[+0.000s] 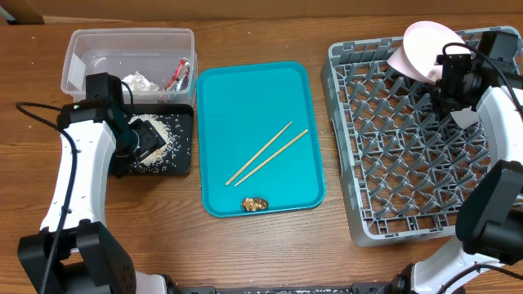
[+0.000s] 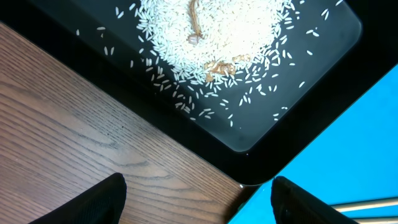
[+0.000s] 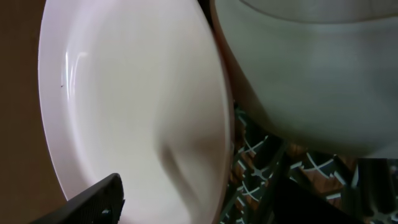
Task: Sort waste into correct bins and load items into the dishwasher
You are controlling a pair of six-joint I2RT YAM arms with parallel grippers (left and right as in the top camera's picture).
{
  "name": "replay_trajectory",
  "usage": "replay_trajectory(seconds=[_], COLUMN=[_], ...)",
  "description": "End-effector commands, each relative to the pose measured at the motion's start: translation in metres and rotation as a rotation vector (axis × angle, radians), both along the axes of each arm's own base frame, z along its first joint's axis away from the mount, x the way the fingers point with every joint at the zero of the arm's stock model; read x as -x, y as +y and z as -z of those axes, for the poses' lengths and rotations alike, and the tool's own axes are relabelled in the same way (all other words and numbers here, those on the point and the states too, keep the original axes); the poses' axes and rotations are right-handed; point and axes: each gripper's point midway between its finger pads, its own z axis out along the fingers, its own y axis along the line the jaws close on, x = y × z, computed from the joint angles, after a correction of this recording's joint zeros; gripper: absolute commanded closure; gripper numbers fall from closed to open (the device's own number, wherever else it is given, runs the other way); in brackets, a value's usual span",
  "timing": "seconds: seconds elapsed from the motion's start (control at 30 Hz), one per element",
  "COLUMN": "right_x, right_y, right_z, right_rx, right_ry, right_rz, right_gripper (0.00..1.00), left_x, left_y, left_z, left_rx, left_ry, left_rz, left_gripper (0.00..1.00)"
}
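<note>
Plate (image 1: 425, 47) tilted at rack (image 1: 392, 155) corner, right tool (image 1: 453, 73) grip unclear; left tool (image 2: 199, 202) released.

No word, number, brand or sign can be read in any of the 3 views. The clear tub (image 1: 131, 34) carries a white label (image 1: 75, 72) on its left wall, but from overhead the label's face looks blank, with no lettering to make out. The crumpled red-and-white wrapper (image 1: 176, 75) lying inside that tub is too small and too creased to tell whether its colours form any print.
</note>
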Motion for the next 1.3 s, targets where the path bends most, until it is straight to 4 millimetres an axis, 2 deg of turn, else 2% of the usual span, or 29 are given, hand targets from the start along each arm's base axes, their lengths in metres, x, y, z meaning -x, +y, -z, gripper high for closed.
replay_trajectory(seconds=[0.0, 0.13, 0.3, 0.5, 0.7, 1.03, 1.13, 1.27], right_x=[0.000, -0.001, -0.007, -0.010, -0.012, -0.017, -0.017, -0.017], right_y=[0.004, 0.008, 0.010, 0.010, 0.010, 0.008, 0.008, 0.010], right_z=[0.016, 0.027, 0.022, 0.021, 0.018, 0.002, 0.002, 0.002], right_rx=[-0.005, -0.030, -0.040, -0.038, -0.034, -0.005, -0.006, -0.014], right_ry=[0.033, 0.049, 0.019, 0.007, -0.008, -0.057, -0.056, -0.058], right_rz=[-0.006, -0.020, -0.032, -0.038, -0.038, -0.057, -0.056, -0.062], right_gripper=[0.24, 0.36, 0.46, 0.67, 0.71, 0.73, 0.84, 0.89], left_x=[-0.005, -0.004, -0.003, -0.001, -0.001, -0.001, -0.001, -0.001], left_y=[0.001, 0.001, 0.001, 0.001, 0.001, 0.001, 0.001, 0.001], left_z=[-0.013, -0.013, -0.013, -0.012, -0.012, -0.012, -0.012, -0.012], left_rx=[-0.006, -0.005, -0.004, -0.003, -0.003, -0.003, -0.003, -0.003], left_ry=[-0.044, -0.040, -0.033, -0.028, -0.026, -0.026, -0.026, -0.026], left_rz=[0.009, 0.009, 0.009, 0.009, 0.008, 0.009, 0.008, 0.009], left_gripper=[0.23, 0.24, 0.23, 0.24, 0.24, 0.24, 0.24, 0.24])
